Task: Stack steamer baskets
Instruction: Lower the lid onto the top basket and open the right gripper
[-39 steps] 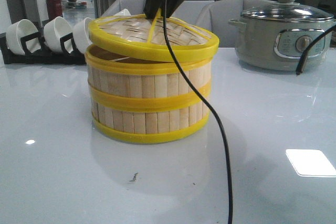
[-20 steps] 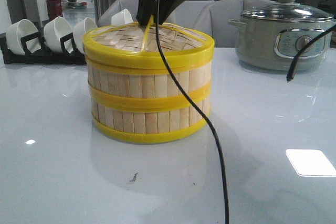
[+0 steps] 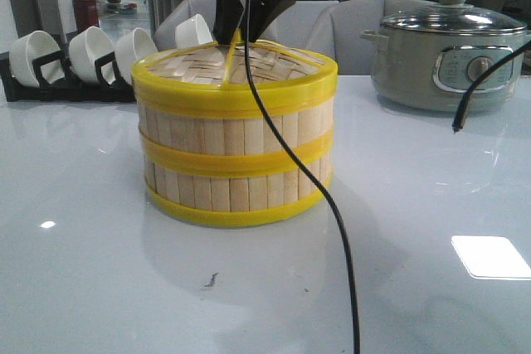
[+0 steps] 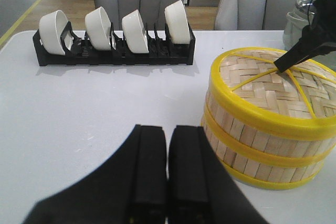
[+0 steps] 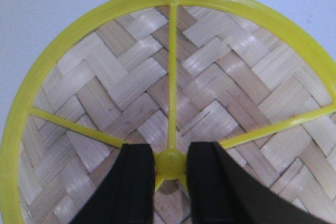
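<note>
The two steamer baskets stand stacked in the middle of the table, the upper basket [image 3: 232,134] on the lower basket [image 3: 232,190]. The flat woven lid [image 3: 278,68] lies level on top. My right gripper [image 3: 238,37] comes down from above, its fingers closed on either side of the lid's yellow knob [image 5: 169,162]. In the left wrist view the stack [image 4: 265,137] is beside my left gripper [image 4: 167,129], which is shut and empty above the bare table. The baskets' insides are hidden by the lid.
A black rack of white bowls [image 3: 75,55] stands at the back left. A grey electric pot with glass lid [image 3: 452,55] stands at the back right. A black cable [image 3: 336,213] hangs in front of the stack. Grey chairs stand behind the table.
The lid was tilted above the upper basket a second ago. It has come down and now sits flat on the stack, the right gripper still at its knob.
</note>
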Action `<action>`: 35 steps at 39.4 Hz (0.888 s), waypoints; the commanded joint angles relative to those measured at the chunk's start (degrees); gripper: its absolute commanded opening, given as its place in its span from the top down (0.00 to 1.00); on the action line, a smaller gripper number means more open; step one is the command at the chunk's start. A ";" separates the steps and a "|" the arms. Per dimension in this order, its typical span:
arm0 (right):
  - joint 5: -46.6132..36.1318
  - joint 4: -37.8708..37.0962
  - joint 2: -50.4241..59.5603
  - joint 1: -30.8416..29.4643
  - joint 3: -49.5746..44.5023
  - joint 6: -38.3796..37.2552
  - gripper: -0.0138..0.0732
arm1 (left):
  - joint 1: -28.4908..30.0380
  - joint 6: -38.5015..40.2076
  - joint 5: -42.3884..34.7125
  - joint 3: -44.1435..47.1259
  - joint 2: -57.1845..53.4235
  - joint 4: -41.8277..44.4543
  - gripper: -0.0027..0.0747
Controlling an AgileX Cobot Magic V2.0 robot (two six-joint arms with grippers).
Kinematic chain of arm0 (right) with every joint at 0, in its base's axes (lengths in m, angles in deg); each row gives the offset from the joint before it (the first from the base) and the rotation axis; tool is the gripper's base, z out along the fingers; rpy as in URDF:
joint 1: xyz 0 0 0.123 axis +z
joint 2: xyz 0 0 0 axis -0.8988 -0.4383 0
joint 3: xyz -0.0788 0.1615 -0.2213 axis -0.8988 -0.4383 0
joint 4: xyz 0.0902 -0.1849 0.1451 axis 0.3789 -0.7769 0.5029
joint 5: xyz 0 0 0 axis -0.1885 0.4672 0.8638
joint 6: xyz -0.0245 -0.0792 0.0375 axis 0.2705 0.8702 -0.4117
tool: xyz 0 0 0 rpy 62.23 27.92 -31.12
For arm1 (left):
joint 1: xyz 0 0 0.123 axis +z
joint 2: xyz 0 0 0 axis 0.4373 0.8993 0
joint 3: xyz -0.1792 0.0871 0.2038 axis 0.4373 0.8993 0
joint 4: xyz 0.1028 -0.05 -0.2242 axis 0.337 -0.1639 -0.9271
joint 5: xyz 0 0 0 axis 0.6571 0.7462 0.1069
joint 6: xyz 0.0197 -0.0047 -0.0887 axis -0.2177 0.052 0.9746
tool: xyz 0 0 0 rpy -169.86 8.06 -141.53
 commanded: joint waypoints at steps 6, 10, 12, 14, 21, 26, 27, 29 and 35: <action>-3.99 0.84 4.84 0.01 2.05 -0.04 0.32 | -0.19 0.40 -4.92 -1.74 0.23 -0.20 0.85; -4.20 -0.14 6.35 -0.60 2.05 -0.04 0.32 | -0.19 0.40 -4.92 -1.74 0.23 -0.20 0.85; -4.20 -0.35 7.44 -1.37 2.05 -0.04 0.32 | -0.19 0.40 -4.92 -1.74 0.23 -0.20 0.85; -4.50 -0.44 8.65 -2.54 1.98 -0.04 0.32 | -0.19 0.40 -4.92 -1.74 0.23 -0.20 0.85; -5.47 -0.49 14.13 -7.84 -0.04 -0.04 0.32 | -0.19 0.40 -4.92 -1.74 0.23 -0.20 0.85; -9.73 -0.49 21.33 -11.87 -7.44 -0.04 0.32 | -0.19 0.40 -4.92 -1.74 0.23 -0.20 0.85; -10.91 -0.49 23.30 -12.57 -9.22 -0.04 0.32 | -0.19 0.40 -4.92 -1.74 0.23 -0.20 0.85; -14.17 -0.49 26.89 -14.15 -13.79 -0.04 0.32 | -0.19 0.40 -4.92 -1.74 0.23 -0.20 0.85; -24.84 -0.49 39.64 -20.02 -31.40 -0.04 0.35 | -0.19 0.40 -4.92 -1.74 0.23 -0.20 0.85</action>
